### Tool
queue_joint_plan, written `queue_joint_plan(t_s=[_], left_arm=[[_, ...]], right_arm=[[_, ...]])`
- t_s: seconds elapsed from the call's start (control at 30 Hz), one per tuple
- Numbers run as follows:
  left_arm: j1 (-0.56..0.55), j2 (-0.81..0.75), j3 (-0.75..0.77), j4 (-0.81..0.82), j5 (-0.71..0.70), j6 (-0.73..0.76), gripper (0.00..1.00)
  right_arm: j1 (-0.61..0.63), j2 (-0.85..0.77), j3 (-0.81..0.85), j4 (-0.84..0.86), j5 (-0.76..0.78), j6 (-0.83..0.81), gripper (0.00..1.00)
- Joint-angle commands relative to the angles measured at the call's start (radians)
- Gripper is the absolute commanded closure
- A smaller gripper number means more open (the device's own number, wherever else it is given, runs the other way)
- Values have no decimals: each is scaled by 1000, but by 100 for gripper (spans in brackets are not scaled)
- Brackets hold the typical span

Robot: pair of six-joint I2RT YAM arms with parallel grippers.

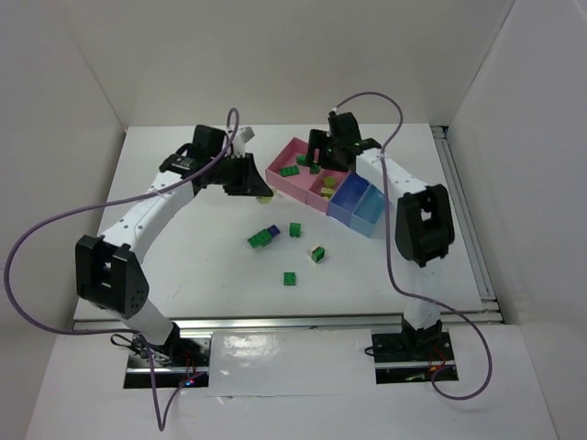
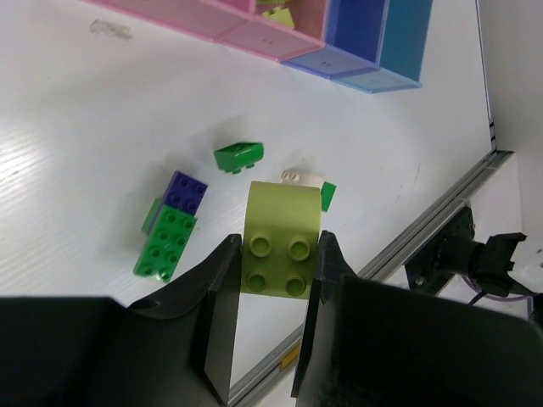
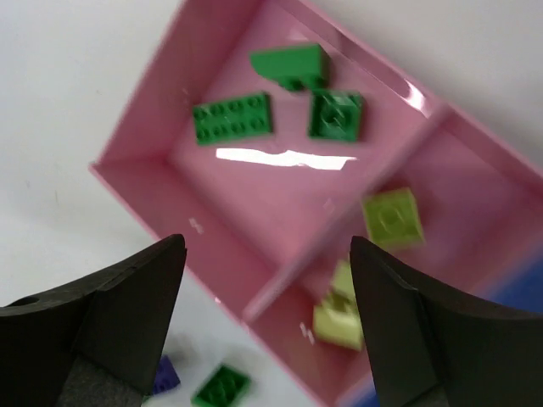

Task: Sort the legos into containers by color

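Here the left arm (image 1: 151, 211) reaches forward over the counter (image 2: 85, 127), its left pincer (image 2: 277, 254) clenched on a pale yellow-green brick (image 2: 282, 212). The right arm (image 1: 404, 183) stretches to the large pink tray (image 3: 136, 174), with the right pincer (image 3: 267, 271) released above three green bricks (image 3: 233, 119).

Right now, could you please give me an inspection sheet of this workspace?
Surface: white table, loose legos in four spots.
Job's things: three green legos in large pink tray; yellow-green legos in smaller pink tray; blue tray and light blue tray look empty.
Clutter: nothing seen.
Grippers: left gripper shut on a yellow-green lego; right gripper open above the pink trays.
Cables: purple cables loop from both arms.
Surroundings: white walls; metal rail at near edge.
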Motion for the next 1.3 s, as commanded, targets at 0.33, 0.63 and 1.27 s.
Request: queue_joint_plan(t_s=[0.33, 0.63, 1.27], left_arm=[[-241, 448, 457, 60, -192, -154, 100], [-270, 809, 928, -41, -215, -202, 92], [-270, 536, 745, -61, -214, -100, 19]], right_arm=[[-120, -869, -645, -43, 451, 60, 16], [-138, -1121, -840, -117, 339, 172, 15], [-72, -1002, -940, 25, 18, 105, 15]])
